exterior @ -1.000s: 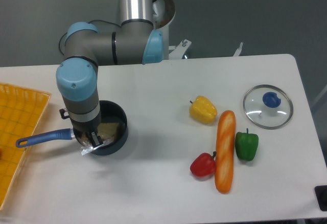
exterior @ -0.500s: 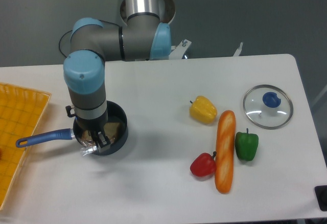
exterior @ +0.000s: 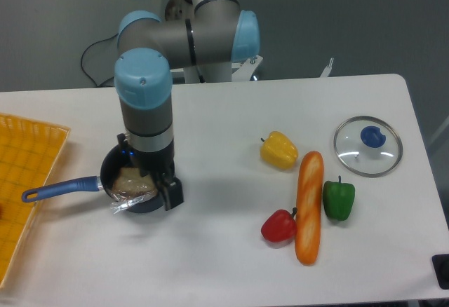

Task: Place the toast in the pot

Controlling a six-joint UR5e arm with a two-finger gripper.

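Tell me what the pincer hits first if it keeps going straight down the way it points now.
Probably the pot's right rim or the table just beside it; the pincer points down at that edge. The toast lies left of it. Depth is unclear.

Three peppers (exterior: 279,149), one baguette (exterior: 309,207), one lid (exterior: 367,146)

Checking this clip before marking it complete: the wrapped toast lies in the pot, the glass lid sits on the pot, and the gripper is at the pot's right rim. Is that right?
Not quite. The glass lid is not on the pot; the camera view shows it lying on the table far to the right, beyond the baguette. The rest holds: the wrapped toast lies in the pot, and the gripper is at its right rim.
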